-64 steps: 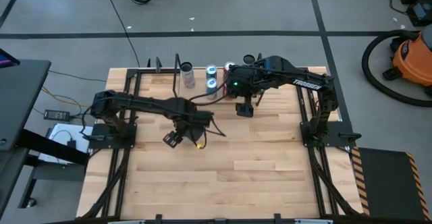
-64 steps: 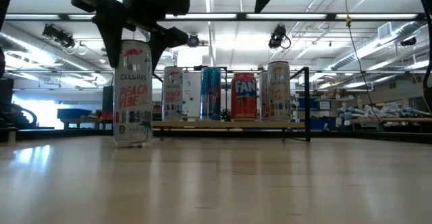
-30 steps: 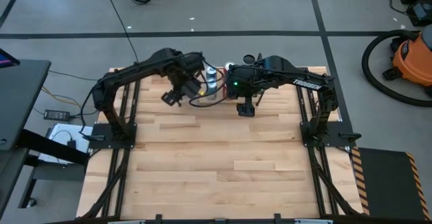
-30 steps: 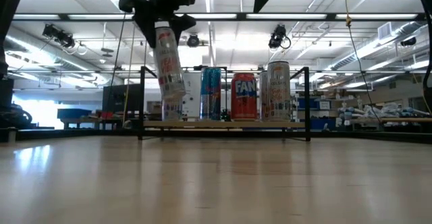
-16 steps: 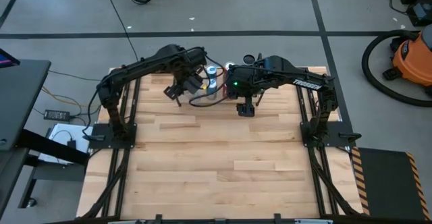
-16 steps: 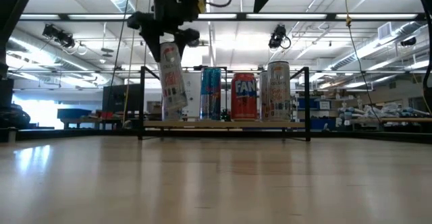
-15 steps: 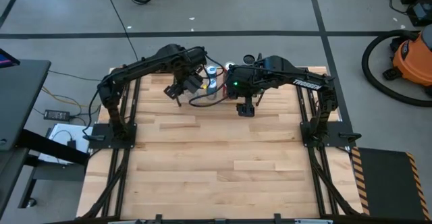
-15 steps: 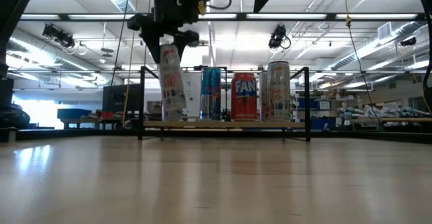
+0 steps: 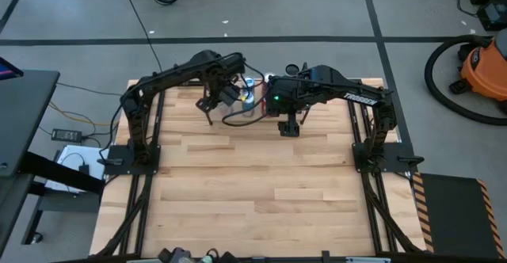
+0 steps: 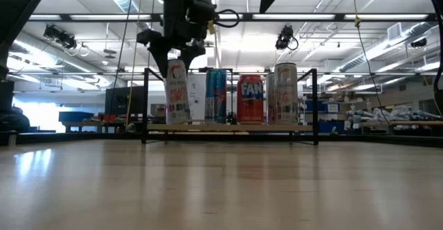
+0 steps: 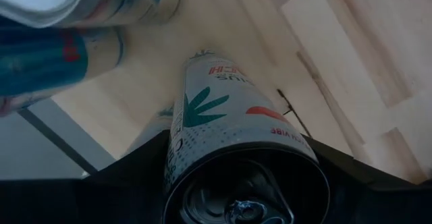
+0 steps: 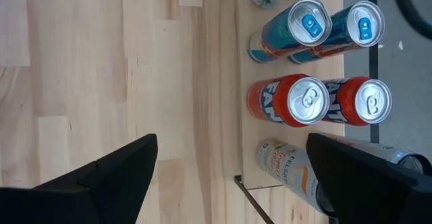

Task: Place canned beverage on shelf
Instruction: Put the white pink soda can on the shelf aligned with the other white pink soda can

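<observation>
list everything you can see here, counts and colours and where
light wood table: one, under both arms
low wood-board shelf with black metal end frames: one, table's far edge
white slim cans with pink lettering: two, upright at the shelf's left end, the front one gripped
blue cans: two, one behind the other on the shelf
orange cans: two, beside the blue ones
white can with orange lettering: one clear, shelf's right end; another partly hidden
orange vacuum: one, floor at right
left gripper: closed around the front pink-lettered can's top
right gripper: open, empty, above the table before the shelf
</observation>
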Action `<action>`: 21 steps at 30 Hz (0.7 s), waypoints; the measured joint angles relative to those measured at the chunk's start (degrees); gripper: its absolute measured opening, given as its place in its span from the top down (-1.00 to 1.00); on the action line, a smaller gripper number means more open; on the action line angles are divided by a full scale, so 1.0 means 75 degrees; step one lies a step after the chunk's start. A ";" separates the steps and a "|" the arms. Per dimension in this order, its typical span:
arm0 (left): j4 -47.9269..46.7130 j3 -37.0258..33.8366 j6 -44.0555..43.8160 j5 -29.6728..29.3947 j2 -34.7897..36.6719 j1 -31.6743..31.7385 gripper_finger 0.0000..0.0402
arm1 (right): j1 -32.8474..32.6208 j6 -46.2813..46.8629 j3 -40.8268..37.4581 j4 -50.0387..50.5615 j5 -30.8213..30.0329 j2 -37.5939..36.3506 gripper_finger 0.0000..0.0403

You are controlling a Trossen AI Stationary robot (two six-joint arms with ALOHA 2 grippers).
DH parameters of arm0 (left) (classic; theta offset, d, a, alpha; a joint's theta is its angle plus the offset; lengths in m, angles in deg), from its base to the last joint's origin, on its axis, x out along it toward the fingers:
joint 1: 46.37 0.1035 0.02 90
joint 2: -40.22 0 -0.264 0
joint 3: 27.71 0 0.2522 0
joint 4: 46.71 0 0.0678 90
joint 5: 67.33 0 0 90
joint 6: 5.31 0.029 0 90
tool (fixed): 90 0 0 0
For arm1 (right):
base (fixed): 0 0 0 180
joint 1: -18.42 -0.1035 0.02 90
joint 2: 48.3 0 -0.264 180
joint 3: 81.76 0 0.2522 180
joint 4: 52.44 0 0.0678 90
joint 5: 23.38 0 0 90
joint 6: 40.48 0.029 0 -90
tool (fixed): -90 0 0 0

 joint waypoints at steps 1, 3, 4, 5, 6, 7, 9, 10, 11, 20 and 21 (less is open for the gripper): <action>0.0008 0.0000 0.0012 0.0002 0.0000 0.0043 -0.35 | 0.0000 0.0000 0.0000 0.0000 0.0000 0.0000 -0.93; 0.0010 0.0000 -0.0065 0.0008 0.0000 0.0103 -0.35 | 0.0000 0.0000 0.0002 0.0000 0.0000 0.0000 -0.93; 0.0022 0.0000 -0.0173 0.0009 0.0000 0.0124 -0.35 | 0.0003 0.0000 0.0000 0.0000 0.0000 0.0000 -0.93; 0.0040 -0.0003 -0.0287 0.0010 -0.0003 0.0134 -0.35 | 0.0003 0.0000 0.0002 0.0000 0.0000 0.0000 -0.93; 0.0051 -0.0003 -0.0450 0.0006 -0.0003 0.0138 -0.35 | 0.0001 0.0000 0.0001 -0.0001 0.0000 0.0000 -0.93; 0.0050 -0.0003 -0.0553 0.0003 -0.0003 0.0140 -0.35 | 0.0000 0.0000 0.0001 -0.0002 0.0000 0.0000 -0.93; 0.0050 -0.0003 -0.0623 0.0001 -0.0004 0.0137 -0.35 | 0.0000 0.0000 0.0001 -0.0001 0.0000 0.0000 -0.93; 0.0050 -0.0003 -0.0622 0.0000 -0.0006 0.0137 -0.35 | 0.0003 0.0000 0.0001 -0.0003 0.0000 0.0000 -0.93; 0.0053 -0.0003 -0.0624 0.0000 -0.0006 0.0133 -0.35 | 0.0003 0.0000 0.0000 0.0000 0.0000 0.0000 -0.93; 0.0096 -0.0009 -0.0625 -0.0032 -0.0006 0.0032 -0.35 | 0.0000 -0.0003 0.0003 -0.0015 0.0000 0.0000 -0.93; 0.0096 -0.0009 -0.0622 -0.0026 -0.0006 0.0006 -0.35 | 0.0000 -0.0003 0.0003 -0.0015 0.0000 0.0000 -0.93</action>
